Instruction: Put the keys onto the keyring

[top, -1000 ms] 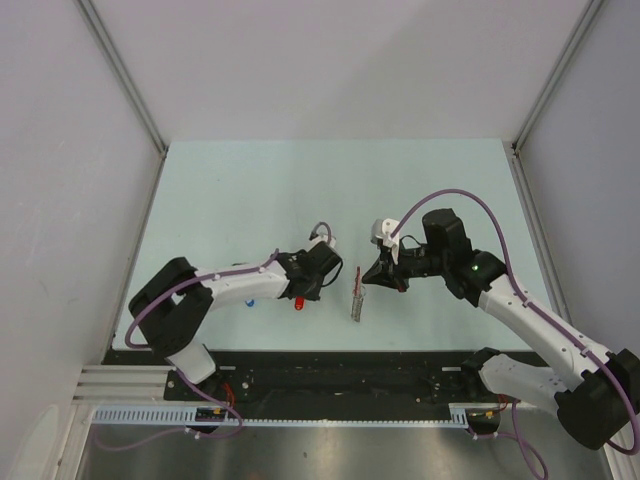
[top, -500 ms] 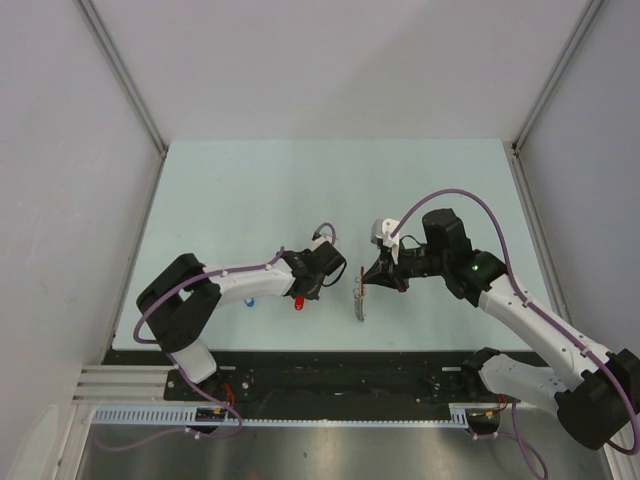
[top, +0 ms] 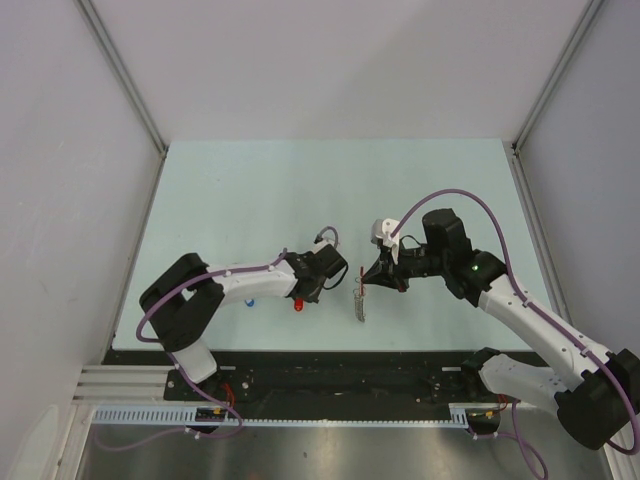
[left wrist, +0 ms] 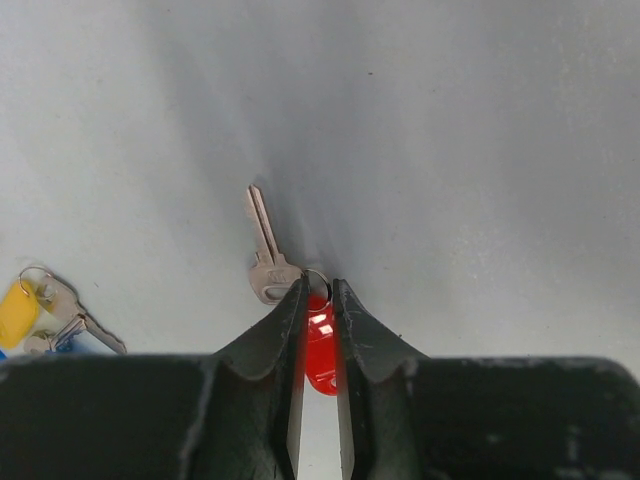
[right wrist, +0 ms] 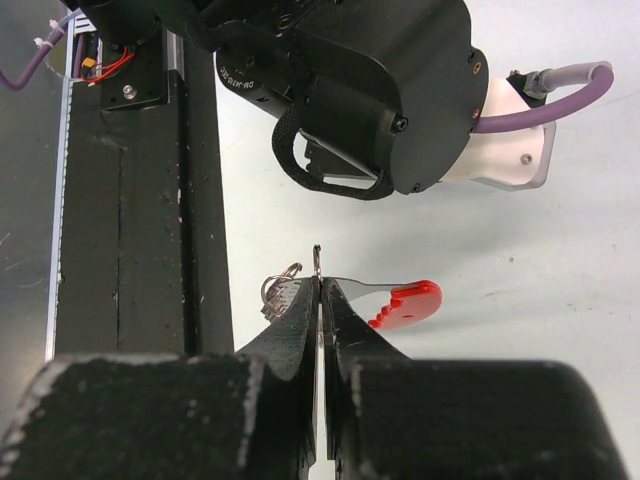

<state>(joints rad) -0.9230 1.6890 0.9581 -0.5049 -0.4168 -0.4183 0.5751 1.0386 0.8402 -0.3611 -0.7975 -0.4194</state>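
Observation:
My left gripper (left wrist: 318,290) is shut on the red plastic head (left wrist: 320,345) of a key, down at the table. Its silvery blade (left wrist: 264,240) lies just beyond the fingertips, joined by a small ring. From above, this gripper (top: 300,296) and the red head (top: 298,304) sit under the left wrist. A yellow-headed key (left wrist: 18,312) lies to the left; a blue one (top: 250,300) shows from above. My right gripper (right wrist: 320,285) is shut on the keyring, whose red band (right wrist: 405,303) sticks out right and wire loops (right wrist: 279,291) left. From above, its grey strip (top: 358,302) hangs below the right gripper (top: 370,277).
The left arm's black wrist housing (right wrist: 380,90) stands close in front of the right gripper. The black base rail (top: 330,372) runs along the table's near edge. Grey walls enclose the pale green table (top: 330,190) at the left, right and back.
My left wrist has shifted slightly right, toward the keyring. The right arm and the keyring have stayed almost still.

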